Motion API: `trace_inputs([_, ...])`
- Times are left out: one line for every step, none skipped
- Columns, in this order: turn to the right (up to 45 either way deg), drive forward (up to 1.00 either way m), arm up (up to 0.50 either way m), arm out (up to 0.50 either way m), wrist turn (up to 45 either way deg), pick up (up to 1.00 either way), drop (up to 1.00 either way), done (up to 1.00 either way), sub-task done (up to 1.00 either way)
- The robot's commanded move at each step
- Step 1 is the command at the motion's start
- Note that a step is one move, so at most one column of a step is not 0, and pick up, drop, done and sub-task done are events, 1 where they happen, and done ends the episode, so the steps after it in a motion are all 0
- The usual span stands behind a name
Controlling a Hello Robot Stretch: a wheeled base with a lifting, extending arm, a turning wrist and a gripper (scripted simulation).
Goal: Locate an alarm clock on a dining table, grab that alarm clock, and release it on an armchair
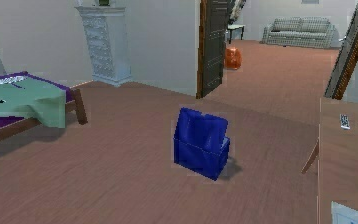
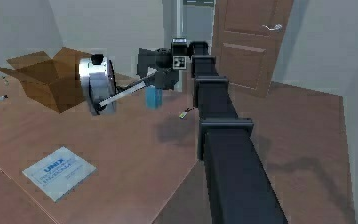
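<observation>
Where the tool (image 2: 115,97) ends, the alarm clock (image 2: 94,80) shows — just left.

Alarm clock (image 2: 95,80): round, silvery metal rim, pale face, held tilted. Location: in the gripper, above brown wooden dining table (image 2: 137,145).

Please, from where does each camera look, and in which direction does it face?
Forward view: on the robot, facing ahead and somewhat down, at the floor, a blue box and a bed.
Arm side view: on the robot's body, facing sideways at a round clock and cardboard box; arm and pincer show.
Shared: the wooden table.
</observation>
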Motion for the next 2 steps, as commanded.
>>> trace_inputs([0.0, 0.0, 0.0, 0.0, -45.0, 0.0, 0.0, 0.0, 0.0])
trace_inputs([0.0, 0.0, 0.0, 0.0, -18.0, 0.0, 0.0, 0.0, 0.0])
